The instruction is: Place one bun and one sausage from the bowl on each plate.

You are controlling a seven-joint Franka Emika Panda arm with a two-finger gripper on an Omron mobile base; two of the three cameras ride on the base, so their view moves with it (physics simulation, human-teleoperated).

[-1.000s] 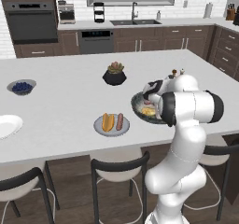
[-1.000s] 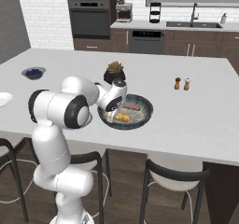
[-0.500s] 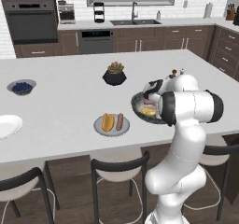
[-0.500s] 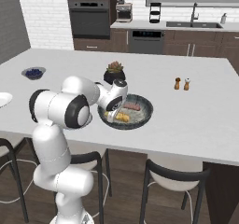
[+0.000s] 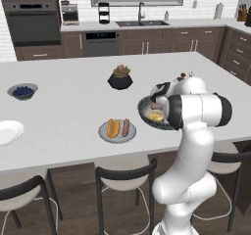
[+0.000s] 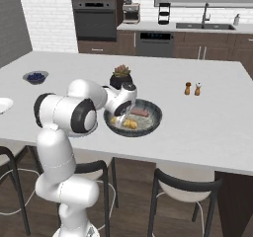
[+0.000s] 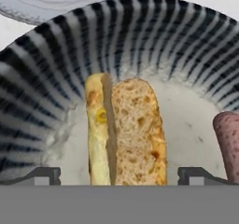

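The wide dark bowl (image 6: 154,118) stands on the island in front of me, its striped inner wall (image 7: 140,36) rising behind the food. In it lie a split bun (image 7: 123,129) and a sausage (image 7: 228,139). My gripper (image 7: 120,176) hangs low over the bowl, open, with one fingertip (image 7: 44,175) on each side of the bun and nothing held. The right base view shows the gripper (image 6: 123,117) reaching down onto the bun (image 6: 126,124), beside the sausage (image 6: 140,112). Left of the bowl (image 5: 145,115), the grey plate (image 5: 104,132) holds one bun (image 5: 113,128) and one sausage (image 5: 126,127). The white plate (image 5: 7,131) lies bare at the far left.
A black pot with a succulent (image 5: 120,77) stands just behind the bowl. A small bowl of blueberries (image 5: 22,91) sits at the far left. Salt and pepper shakers (image 6: 192,88) stand to the right. Bar stools (image 5: 125,173) line the island's near edge.
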